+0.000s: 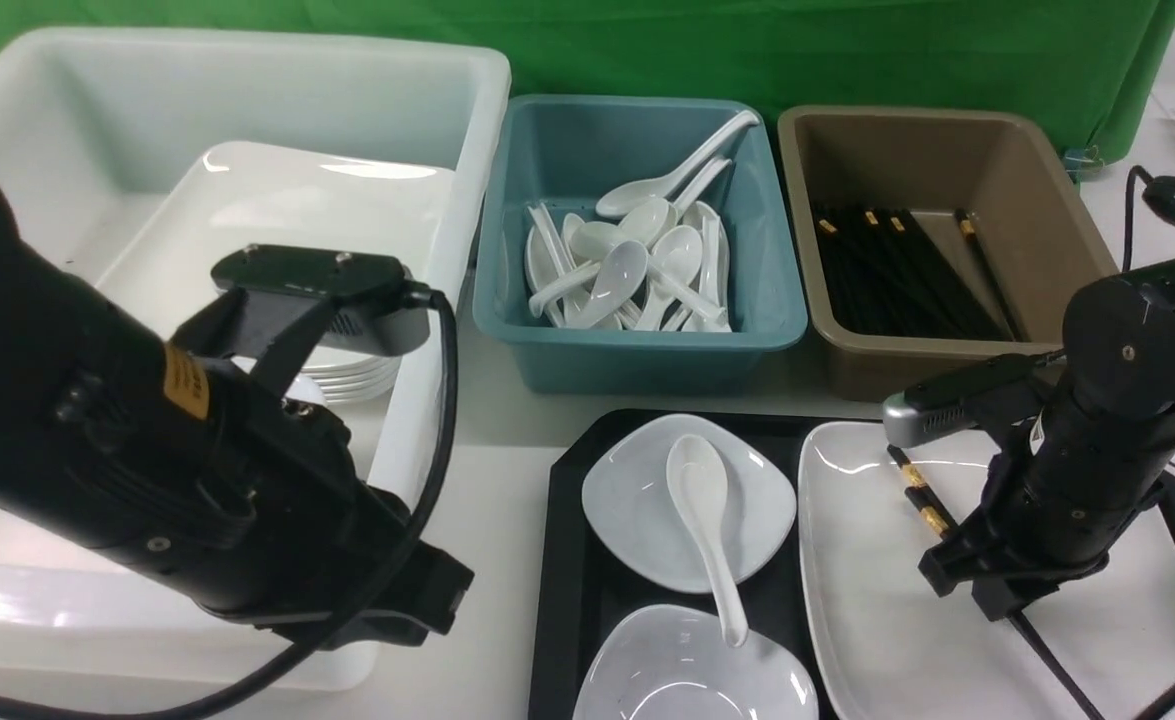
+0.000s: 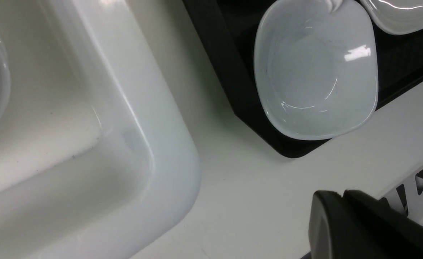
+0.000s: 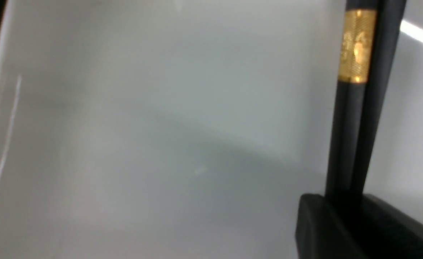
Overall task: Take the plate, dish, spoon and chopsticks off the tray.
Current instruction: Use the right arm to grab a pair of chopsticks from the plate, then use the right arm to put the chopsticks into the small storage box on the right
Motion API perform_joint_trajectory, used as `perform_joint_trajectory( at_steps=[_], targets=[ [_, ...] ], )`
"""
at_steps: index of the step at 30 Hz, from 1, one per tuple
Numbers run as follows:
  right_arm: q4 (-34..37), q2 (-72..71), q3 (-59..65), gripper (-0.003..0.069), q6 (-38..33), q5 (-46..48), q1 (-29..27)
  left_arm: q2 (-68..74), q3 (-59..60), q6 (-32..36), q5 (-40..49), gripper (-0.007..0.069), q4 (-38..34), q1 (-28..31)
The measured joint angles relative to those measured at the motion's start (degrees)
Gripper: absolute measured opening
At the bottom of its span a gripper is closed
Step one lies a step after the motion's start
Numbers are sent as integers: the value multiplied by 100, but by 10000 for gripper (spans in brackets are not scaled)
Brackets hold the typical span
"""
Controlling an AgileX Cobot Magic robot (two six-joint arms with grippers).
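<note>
I see a white counter (image 1: 502, 480) backed by green cloth (image 1: 647, 45). A white bin (image 1: 247, 90), a teal bin (image 1: 637, 372) and a brown bin (image 1: 847, 375) stand across the top of the front view. The black tray (image 1: 559, 560) sits lower right.

My left arm blocks the lower left, the bottom edge cuts off the near dish (image 1: 667, 670), and my right arm hides the middle of the chopsticks (image 1: 922, 497).

The chopsticks are over the plate (image 1: 877, 610) at the tray's right. I cannot tell if they touch it. Their long axis runs upper left to lower right, with the gold-banded ends upper left. My right fingers (image 3: 315, 226) pinch them past the bands. The spoon (image 1: 702, 510) points its bowl up-frame. My left fingers (image 2: 341, 223) are pressed together above the bare counter.
</note>
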Motion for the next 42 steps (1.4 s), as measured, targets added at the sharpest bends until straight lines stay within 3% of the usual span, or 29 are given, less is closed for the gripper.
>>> perform_joint_trajectory(
  at_steps=[9,14,20,26,34,42],
  targets=[
    [673,-1180,-82,132,-367,600,508,0,0,32,-221,8,0,0],
    [695,-1224,-1006,132,-394,383,253,0,0,38,-457,8,0,0],
    [695,-256,-2964,132,-405,-477,-482,0,0,43,-618,8,-6,0],
    [690,946,-4334,132,-405,-1133,-787,0,0,43,-695,8,-6,0],
    [668,2121,-4704,132,-405,-2373,-871,0,0,43,-701,8,-1,0],
    [224,2403,-4701,163,-405,-2082,-871,0,0,43,-728,8,9,0]
  ],
)
